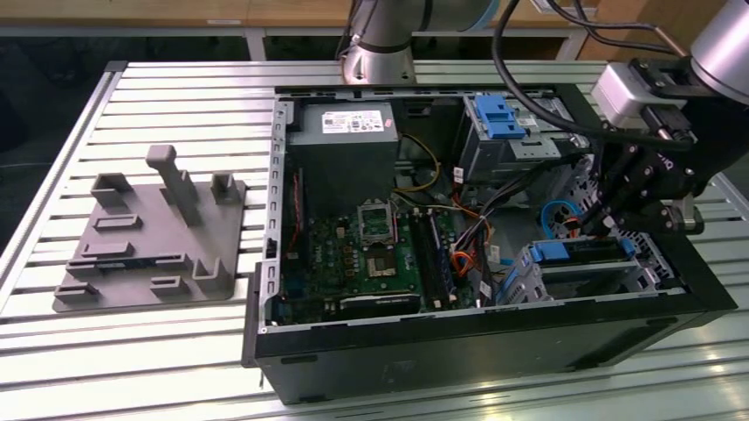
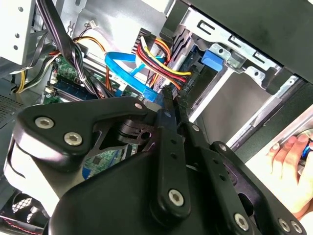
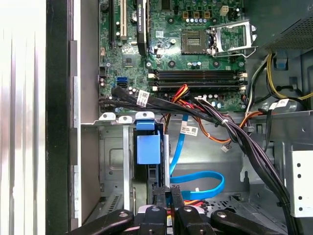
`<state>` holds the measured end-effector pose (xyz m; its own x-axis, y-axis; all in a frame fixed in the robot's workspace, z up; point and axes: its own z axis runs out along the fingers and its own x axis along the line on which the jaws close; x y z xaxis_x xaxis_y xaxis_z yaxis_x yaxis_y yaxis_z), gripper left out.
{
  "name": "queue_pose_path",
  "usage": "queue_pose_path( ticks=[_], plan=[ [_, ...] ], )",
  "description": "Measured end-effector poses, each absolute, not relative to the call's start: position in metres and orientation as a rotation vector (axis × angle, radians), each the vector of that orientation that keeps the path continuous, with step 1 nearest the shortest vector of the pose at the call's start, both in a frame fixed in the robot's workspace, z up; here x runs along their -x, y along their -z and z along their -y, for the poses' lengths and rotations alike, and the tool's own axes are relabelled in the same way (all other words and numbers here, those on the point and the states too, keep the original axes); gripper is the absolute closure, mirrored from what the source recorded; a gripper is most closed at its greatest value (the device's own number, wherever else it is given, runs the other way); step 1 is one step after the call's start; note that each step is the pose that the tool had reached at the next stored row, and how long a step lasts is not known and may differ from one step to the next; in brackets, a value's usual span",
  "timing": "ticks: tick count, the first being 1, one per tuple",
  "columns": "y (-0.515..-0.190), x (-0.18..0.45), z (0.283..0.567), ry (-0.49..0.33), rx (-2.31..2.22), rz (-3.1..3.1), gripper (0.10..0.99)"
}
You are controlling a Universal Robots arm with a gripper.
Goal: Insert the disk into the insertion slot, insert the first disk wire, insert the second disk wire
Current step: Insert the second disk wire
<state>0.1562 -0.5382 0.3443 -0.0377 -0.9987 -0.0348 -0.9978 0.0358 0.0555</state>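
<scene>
The disk (image 1: 591,252), grey in its blue carrier (image 3: 147,147), sits inside the insertion slot (image 1: 641,274), the silver drive cage at the exterior view's right front corner of the open computer case. My gripper (image 1: 602,224) hangs just behind that cage. In both wrist views its black fingers (image 3: 161,196) stand pressed close together on a black connector with red, yellow and black wires (image 2: 157,58), right at the disk's end (image 2: 215,61). A blue flat disk wire (image 3: 196,182) loops loose beside the gripper (image 2: 172,96).
The motherboard (image 1: 387,250) covers part of the case floor, crossed by thick black cable bundles (image 3: 234,132). A second grey cage with a blue latch (image 1: 501,118) stands at the back. A grey fixture plate (image 1: 146,237) lies on the slatted table. A hand (image 2: 288,152) rests outside the case.
</scene>
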Motion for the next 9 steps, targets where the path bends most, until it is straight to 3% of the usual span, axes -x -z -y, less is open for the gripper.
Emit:
queue_pose_path(
  ticks=[9],
  plan=[
    [-0.3434, -0.1562, 0.5412, 0.100, -2.170, 2.251, 0.925]
  ],
)
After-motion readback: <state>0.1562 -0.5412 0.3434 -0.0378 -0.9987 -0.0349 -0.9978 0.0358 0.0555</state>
